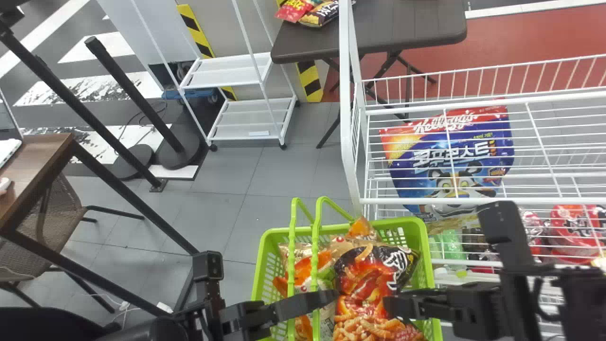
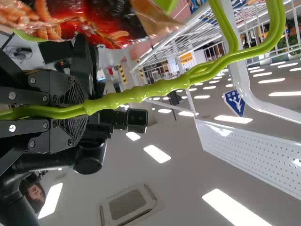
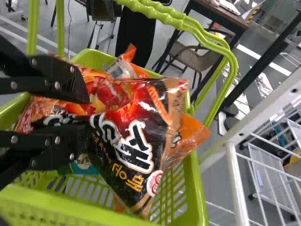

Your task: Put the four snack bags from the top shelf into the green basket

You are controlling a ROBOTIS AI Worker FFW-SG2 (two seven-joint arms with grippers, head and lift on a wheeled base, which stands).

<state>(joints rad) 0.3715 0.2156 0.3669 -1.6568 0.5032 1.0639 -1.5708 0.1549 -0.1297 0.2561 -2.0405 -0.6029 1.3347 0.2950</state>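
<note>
1. One green basket [image 1: 427,270] is standing at bottom centre, two handles [image 1: 291,246] rising from it.
2. At least three snack bags [image 1: 374,270] are filling it, exact number unclear.
3. One cereal bag [image 1: 450,147] is lying at right.
4. Two end effectors, left [image 1: 331,298] and right [image 1: 390,305], are showing at the bottom.

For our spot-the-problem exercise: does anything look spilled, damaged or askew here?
Nothing looks spilled or damaged. Mildly odd: the blue cereal pouch sits slanted in the white rack, not square with its wires, and snack bags lie jumbled in the green basket.
</note>
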